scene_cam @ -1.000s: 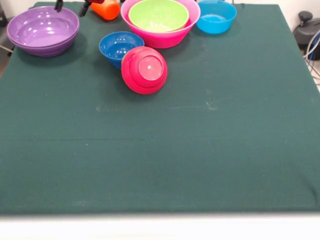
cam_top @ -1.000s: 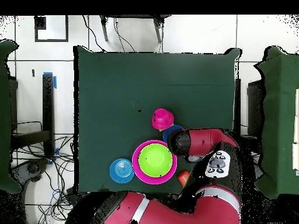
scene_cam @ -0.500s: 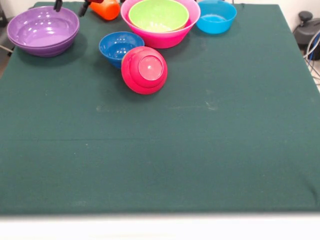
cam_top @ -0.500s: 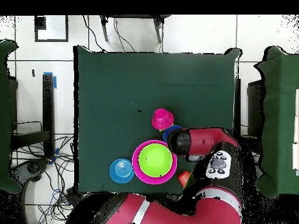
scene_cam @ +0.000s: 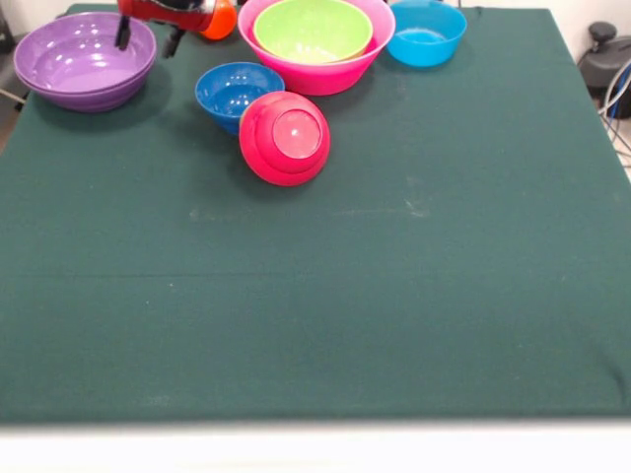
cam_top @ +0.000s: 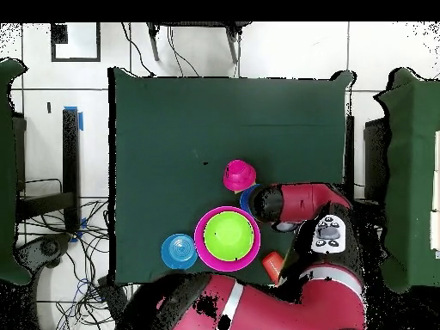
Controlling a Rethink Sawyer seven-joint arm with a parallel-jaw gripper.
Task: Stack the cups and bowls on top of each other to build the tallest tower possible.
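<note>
No readable writing or brand marks seen. Glossy purple bowls (scene_cam: 84,57), nested, seen at far left corner of green cloth table (scene_cam: 394,296). Gripper (scene_cam: 148,37) seen beside them, fingers parted, nothing grasped. Orange cup (scene_cam: 219,18) lain behind. Dark blue bowl (scene_cam: 237,92) touched by tipped crimson bowl (scene_cam: 284,138). Lime bowl (scene_cam: 313,30) nested in pink bowl (scene_cam: 325,74); light blue bowl (scene_cam: 425,33) at far edge.

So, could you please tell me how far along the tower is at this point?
Done: only the lime green bowl nests in the pink bowl. In hand: nothing; the claw hangs open over the purple bowl. Left: dark blue bowl, tipped crimson bowl, light blue bowl, orange cup.
</note>
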